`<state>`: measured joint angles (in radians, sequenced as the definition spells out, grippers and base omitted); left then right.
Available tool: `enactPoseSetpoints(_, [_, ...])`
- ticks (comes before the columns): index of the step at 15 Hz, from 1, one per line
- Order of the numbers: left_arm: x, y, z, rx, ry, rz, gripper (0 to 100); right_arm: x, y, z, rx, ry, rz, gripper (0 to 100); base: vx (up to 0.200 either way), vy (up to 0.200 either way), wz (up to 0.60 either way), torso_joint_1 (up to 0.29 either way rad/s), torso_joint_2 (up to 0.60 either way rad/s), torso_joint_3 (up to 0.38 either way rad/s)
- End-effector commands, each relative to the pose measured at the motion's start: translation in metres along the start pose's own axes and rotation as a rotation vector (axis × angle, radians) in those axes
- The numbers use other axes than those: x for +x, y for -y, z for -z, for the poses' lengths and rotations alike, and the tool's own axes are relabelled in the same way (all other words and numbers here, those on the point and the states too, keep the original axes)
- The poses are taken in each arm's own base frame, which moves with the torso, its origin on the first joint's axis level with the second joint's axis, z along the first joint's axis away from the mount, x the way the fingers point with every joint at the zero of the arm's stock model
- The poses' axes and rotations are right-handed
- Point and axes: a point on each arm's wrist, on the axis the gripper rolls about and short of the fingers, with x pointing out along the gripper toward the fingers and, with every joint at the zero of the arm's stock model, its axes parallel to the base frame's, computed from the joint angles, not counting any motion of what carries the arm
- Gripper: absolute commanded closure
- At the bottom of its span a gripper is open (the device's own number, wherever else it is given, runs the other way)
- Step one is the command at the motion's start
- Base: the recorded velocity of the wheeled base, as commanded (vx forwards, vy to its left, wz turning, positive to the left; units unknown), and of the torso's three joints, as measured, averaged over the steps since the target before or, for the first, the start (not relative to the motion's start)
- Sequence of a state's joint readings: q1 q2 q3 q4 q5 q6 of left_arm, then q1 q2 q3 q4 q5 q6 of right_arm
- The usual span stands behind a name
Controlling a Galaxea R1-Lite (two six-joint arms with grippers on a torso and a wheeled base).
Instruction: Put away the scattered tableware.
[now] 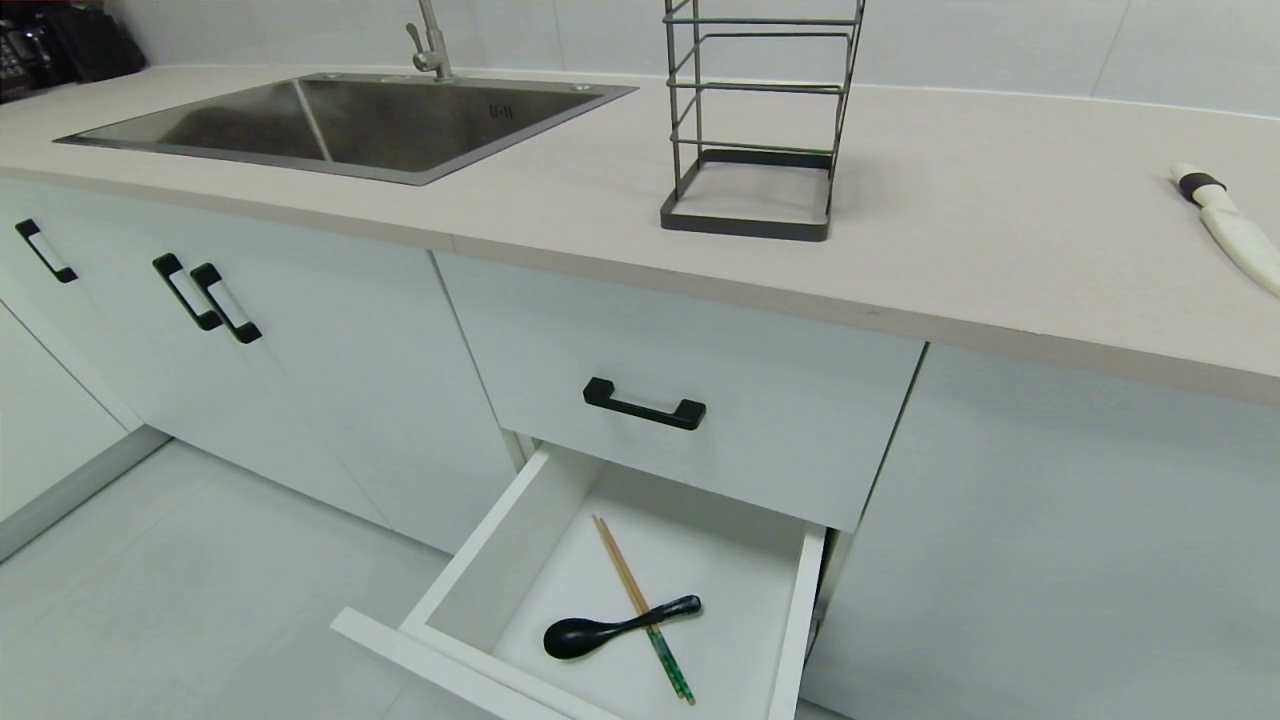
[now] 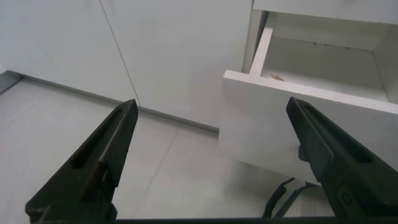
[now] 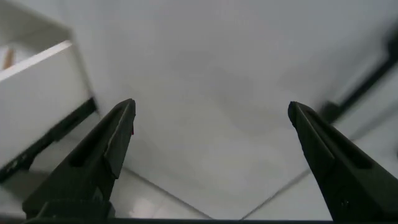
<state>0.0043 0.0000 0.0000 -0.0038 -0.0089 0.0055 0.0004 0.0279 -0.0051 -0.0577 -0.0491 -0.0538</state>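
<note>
spoon (image 1: 578, 637) across chopsticks (image 1: 620, 565) in pulled-out drawer (image 1: 497, 552), left hand (image 2: 211, 104) splayed outside it

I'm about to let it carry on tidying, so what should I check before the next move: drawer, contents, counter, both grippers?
1. Lower drawer pulled open: ok.
2. Chopsticks and black spoon lying inside the drawer: ok.
3. Counter free of loose tableware: not ok; a white utensil with a black band lies at its right end.
4. Left gripper open and empty: ok.
5. Right gripper open and empty: ok.
6. That utensil within the right arm's reach: cannot tell.
</note>
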Motion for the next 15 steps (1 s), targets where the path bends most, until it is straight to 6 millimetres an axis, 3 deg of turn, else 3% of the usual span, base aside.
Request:
enactPoseSetpoints(1, [0.0,0.0,0.0,-0.006,0.002,0.001,0,-0.002,0.0,0.005,0.093,-0.009,0.022,0,0.0,0.0,0.0,0.0,0.0,0.0])
enactPoseSetpoints(3, [-0.004,0.0,-0.029,0.002,0.277,0.023,0,-0.002,0.0,0.007,0.089,-0.023,0.011,0,0.0,0.0,0.0,0.0,0.0,0.0])
enactPoseSetpoints(4, [-0.009,0.002,-0.04,0.01,0.309,0.081,0,-0.002,0.0,0.007,0.089,-0.024,0.0,0,0.0,0.0,0.0,0.0,0.0,0.0])
enactPoseSetpoints(6, [-0.006,0.003,-0.069,0.005,0.194,0.19,0,-0.002,0.0,0.007,0.091,-0.027,0.0,0,0.0,0.0,0.0,0.0,0.0,0.0])
enactPoseSetpoints(8, [0.015,0.005,-0.092,-0.018,-0.053,0.327,0,-0.002,0.0,0.007,0.091,-0.027,0.002,0,0.0,0.0,0.0,0.0,0.0,0.0])
enactPoseSetpoints(12, [0.073,0.011,-0.077,-0.115,-0.555,0.458,0,-0.002,0.0,0.007,0.091,-0.027,0.002,0,0.0,0.0,0.0,0.0,0.0,0.0])
enactPoseSetpoints(15, [0.104,0.02,-0.06,-0.121,-0.794,0.54,0,-0.002,0.0,0.007,0.091,-0.027,0.002,0,0.0,0.0,0.0,0.0,0.0,0.0])
